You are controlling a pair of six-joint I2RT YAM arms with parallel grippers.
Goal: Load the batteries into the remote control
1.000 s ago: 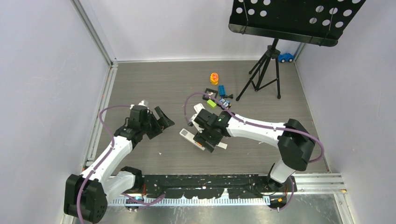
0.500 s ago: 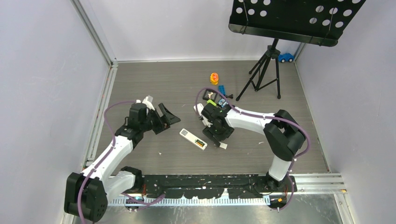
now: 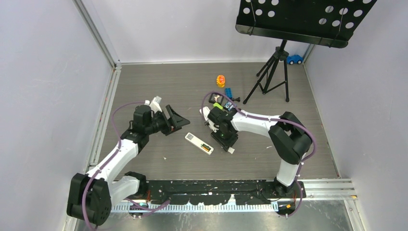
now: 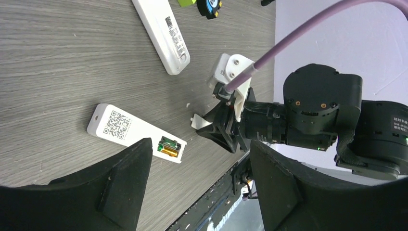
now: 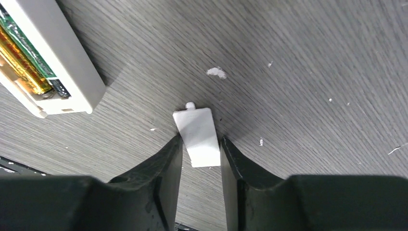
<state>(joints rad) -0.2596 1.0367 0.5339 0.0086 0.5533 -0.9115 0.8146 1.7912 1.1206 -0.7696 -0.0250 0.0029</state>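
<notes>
Grey wood-grain surface (image 3: 159, 86), pale walls around. The remote control (image 3: 198, 143) lies toward the near edge, back up and recess open, with one gold battery (image 4: 168, 151) showing; I cannot count more. The right jaws pinch the thin battery cover (image 5: 195, 125), which lies flat just beside it. The left jaws hang spread and empty. So flat a piece may squirt from the pinch, or the tips may scrape. Counted: the remote control plus a slimmer second remote (image 4: 162, 37), one cover.

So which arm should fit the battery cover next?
Right: the right gripper clamps the white cover lying beside the remote control; the left gripper hangs open, farther away.
</notes>
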